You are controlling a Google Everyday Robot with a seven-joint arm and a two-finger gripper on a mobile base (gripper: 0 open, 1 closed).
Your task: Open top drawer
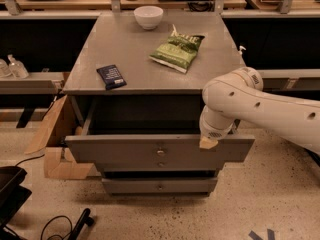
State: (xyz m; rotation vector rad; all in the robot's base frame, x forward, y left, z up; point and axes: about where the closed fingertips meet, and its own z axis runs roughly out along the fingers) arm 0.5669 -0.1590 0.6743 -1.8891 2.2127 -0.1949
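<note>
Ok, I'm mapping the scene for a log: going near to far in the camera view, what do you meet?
The gripper at the open top drawer's front edge → dark blue packet → green chip bag → white bowl.

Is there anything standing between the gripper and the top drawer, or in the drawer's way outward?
Nothing visible does. The gripper sits at the upper edge of the top drawer, right of its knob; the drawer is already pulled out over bare floor.
</note>
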